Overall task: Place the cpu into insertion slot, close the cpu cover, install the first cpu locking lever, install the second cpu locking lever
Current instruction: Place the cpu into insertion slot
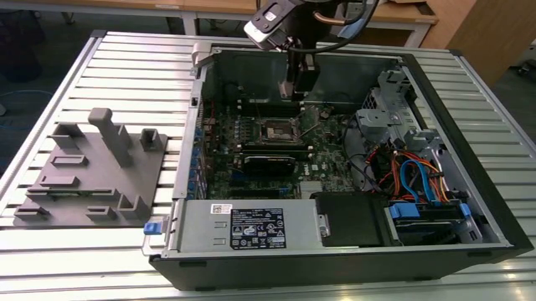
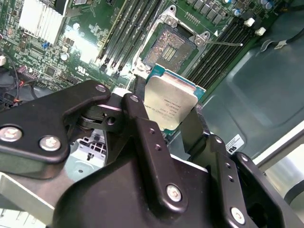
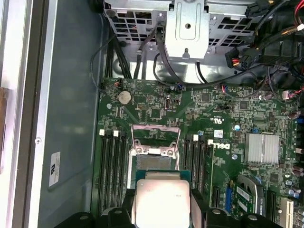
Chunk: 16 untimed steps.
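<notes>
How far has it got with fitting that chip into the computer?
Nothing is finished yet. The gripper holds the cpu in the air near the insertion slot, whose centre is bare. The cpu cover stands open, so seating the chip, closing the cover and fastening the locking levers remain.

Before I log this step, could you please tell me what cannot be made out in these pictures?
First wrist view: the cpu is cut off by the picture's edge, and it hides part of the insertion slot.
Second wrist view: the gripper covers the cpu's held edges.
</notes>
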Each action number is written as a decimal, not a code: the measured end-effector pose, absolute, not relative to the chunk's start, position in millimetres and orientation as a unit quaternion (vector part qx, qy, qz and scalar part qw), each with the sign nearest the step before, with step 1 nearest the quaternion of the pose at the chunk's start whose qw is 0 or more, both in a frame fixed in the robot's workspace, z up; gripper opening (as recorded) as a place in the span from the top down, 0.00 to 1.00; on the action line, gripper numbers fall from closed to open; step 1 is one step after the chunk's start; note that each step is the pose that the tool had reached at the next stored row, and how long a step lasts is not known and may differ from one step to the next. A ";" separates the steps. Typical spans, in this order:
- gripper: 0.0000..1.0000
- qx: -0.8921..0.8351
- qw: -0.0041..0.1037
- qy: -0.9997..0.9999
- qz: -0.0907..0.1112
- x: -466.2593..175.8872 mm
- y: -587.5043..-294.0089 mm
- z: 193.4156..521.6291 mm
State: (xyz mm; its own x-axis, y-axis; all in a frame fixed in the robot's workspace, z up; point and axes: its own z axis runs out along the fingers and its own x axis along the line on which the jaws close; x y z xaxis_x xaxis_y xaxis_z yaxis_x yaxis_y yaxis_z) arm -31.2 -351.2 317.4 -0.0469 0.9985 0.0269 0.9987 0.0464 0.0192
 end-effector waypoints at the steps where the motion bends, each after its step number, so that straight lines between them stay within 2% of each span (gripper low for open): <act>1: 0.46 -0.690 0.003 -0.723 -0.016 -31.3 -351.2 316.6; 16: 0.46 -0.690 0.003 -0.723 -0.016 -33.7 -351.2 312.0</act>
State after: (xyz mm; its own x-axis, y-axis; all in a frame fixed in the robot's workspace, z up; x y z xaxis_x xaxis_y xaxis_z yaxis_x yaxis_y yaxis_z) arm -33.7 -351.2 312.0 -0.0466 0.9986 0.0269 0.9988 0.0461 0.0192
